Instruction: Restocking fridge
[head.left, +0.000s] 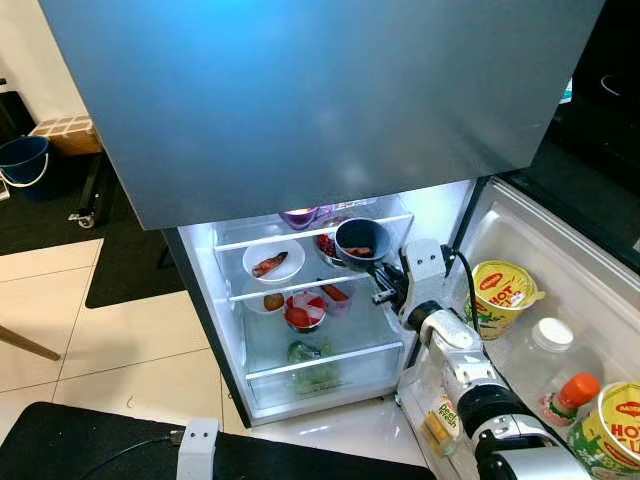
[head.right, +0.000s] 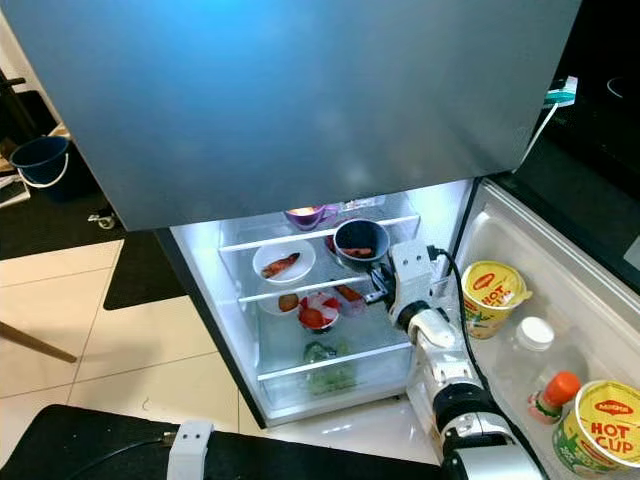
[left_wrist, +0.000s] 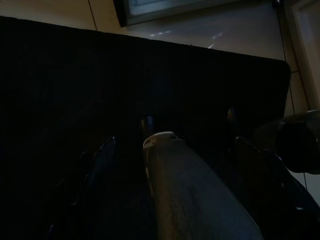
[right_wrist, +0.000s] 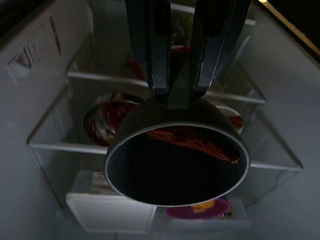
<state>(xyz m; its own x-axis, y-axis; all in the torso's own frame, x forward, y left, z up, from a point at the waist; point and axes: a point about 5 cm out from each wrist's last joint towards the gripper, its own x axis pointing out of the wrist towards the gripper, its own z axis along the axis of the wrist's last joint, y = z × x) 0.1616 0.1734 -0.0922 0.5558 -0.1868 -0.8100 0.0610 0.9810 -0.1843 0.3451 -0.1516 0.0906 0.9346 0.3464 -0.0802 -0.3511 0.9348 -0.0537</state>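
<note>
So we're looking down into the open fridge (head.left: 330, 380), which sits in the lower middle of the head view under that big grey freezer door. Our right gripper (right_wrist: 182, 82) is reaching into the right side of the fridge and its fingers are clamped on the handle of a dark bowl (head.left: 361, 239), which holds a reddish-brown piece of food (right_wrist: 192, 141). The bowl is up at the level of the second glass shelf, at its right end; we can't tell if it's resting on the shelf or just held above it.

Other containers in there: a white plate (head.left: 273, 260) with a brown strip of food sits on the same shelf, left of the dark bowl. A purple bowl (head.left: 299, 216) is at the very top, partly hidden under the door edge. On the shelf below there's a small bowl (head.left: 304, 311) with red pieces in it, plus a couple of smaller dishes beside it whose contents are too small to make out. The bottom drawer has something green (head.left: 304, 352) inside.

Over on the right of the frame, the open door rack holds a yellow hot cup (head.left: 499, 296), a second hot cup (head.left: 610, 425) at the lower right corner, a white-capped bottle (head.left: 548, 335) and an orange-capped bottle (head.left: 573, 391) between them.

The left gripper (left_wrist: 165, 190) view is really dark, over a black surface (head.left: 100, 445), and we can't tell whether its fingers are open or closed.
</note>
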